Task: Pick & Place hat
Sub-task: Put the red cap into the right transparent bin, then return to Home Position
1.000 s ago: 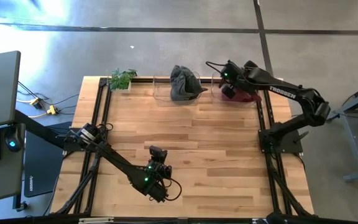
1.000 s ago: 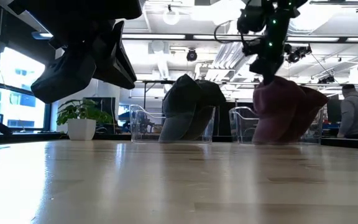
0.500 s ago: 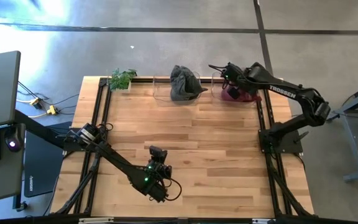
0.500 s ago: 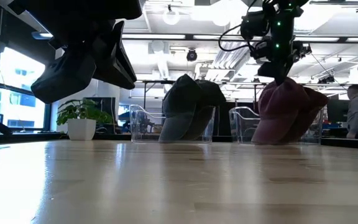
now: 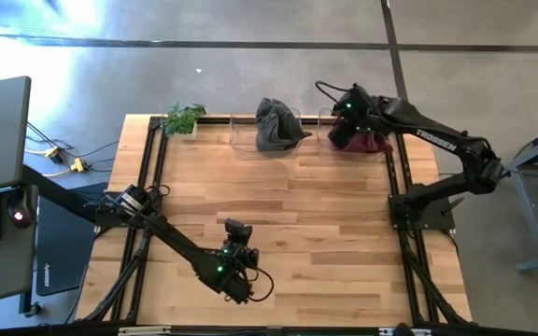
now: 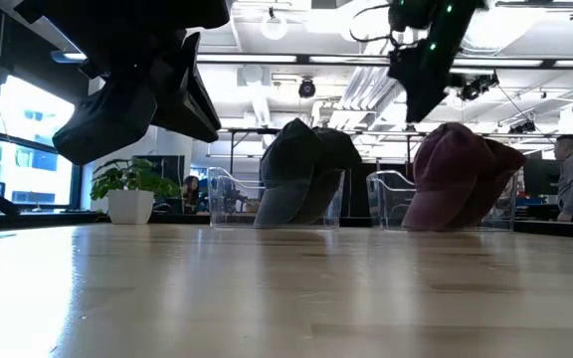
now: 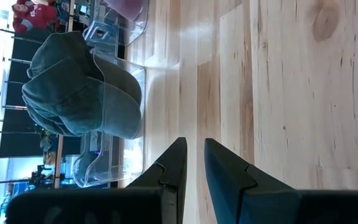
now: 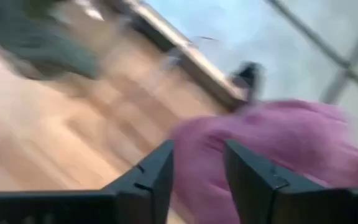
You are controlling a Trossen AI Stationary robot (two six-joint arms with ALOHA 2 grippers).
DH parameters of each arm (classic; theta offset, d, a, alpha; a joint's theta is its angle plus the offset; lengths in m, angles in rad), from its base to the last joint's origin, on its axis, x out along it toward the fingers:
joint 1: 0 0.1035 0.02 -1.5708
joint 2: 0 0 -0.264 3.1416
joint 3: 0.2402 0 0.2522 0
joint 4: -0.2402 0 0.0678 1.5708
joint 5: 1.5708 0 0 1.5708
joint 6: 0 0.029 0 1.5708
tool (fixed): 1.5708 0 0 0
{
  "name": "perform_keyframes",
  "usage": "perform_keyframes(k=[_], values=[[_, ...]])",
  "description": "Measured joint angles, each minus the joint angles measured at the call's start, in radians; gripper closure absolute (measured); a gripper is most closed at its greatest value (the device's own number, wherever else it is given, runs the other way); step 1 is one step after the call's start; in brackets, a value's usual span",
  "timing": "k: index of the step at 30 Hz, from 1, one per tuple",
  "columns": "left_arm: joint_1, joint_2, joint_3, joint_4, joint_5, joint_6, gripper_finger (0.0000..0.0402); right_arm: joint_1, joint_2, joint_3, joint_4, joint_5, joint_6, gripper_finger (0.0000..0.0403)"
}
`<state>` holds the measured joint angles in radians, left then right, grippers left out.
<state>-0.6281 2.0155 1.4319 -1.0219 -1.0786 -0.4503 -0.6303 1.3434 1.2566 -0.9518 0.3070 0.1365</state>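
The maroon fabric hat [image 5: 367, 143] sits in the clear plastic bin [image 6: 391, 199] at the far right edge of the wooden desk [image 5: 278, 224], its crown rising above the bin's rim [image 6: 458, 174]. The right gripper [image 5: 344, 119] hangs just above it — its jaws spread apart with nothing between them, the hat's pink cloth [image 8: 284, 155] showing beyond the two dark fingers [image 8: 151, 171]. Beside it to the left, a second clear bin [image 6: 229, 199] holds a dark grey-green fabric hat [image 5: 276, 124], and a small green potted plant [image 5: 183, 119] stands at the far left corner. The left gripper [image 5: 234, 250] waits over the near part of the desk, well apart from the bins, its jaws nearly together with a narrow gap and empty [image 7: 191, 165].
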Motion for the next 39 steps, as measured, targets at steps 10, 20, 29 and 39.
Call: perform_keyframes(k=[10,20,29,39], values=[[0.0,0.0,0.0,0.002,0.017,0.0,0.0351,-0.133,0.005,-0.274,0.38,0.066,0.039,0.039],[0.001,0.0,0.0,0.009,0.013,0.0,0.0351,-0.149,-0.044,-0.334,0.374,0.192,0.03,0.04],[0.0,0.0,0.0,0.012,0.024,-0.012,0.0351,-0.006,-0.308,-0.349,0.291,0.019,-0.044,0.0388],[0.069,0.0,-0.092,0.429,0.228,0.195,0.0351,0.381,-0.725,-0.747,0.495,-0.395,0.237,0.0399]])
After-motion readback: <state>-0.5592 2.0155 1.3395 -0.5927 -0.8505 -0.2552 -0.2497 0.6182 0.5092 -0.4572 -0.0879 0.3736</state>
